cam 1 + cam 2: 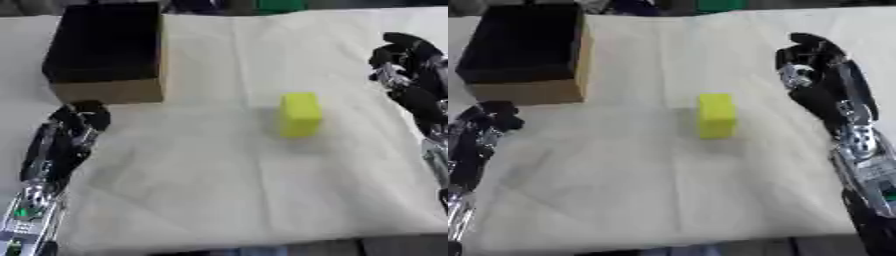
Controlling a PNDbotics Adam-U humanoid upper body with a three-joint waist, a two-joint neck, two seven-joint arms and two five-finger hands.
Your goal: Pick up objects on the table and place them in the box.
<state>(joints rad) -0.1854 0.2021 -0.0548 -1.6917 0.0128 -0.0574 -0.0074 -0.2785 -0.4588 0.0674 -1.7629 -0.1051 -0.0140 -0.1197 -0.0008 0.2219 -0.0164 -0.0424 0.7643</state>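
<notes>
- The yellow cube-shaped block (pixel 300 114) stood near the middle of the cloth-covered counter (pixel 219 190), well apart from both hands.
- The open brown cardboard box with a dark inside (pixel 109 50) sat at the far left; nothing could be made out in it.
- The right hand (pixel 815 65) hung to the block's right, fingers loosely curled, holding nothing.
- The left hand (pixel 74 127) hovered just before the box, fingers curled, empty.
- The step appeared to be the reach; next, the right hand would need to close round the block.

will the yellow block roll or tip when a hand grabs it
The yellow block has flat faces and square edges, so it probably won't roll. It stands about as tall as wide, but a push near its top might tip it. It keeps crisp edges, so it likely stays stiff. The cloth under it may limit sliding.
</notes>
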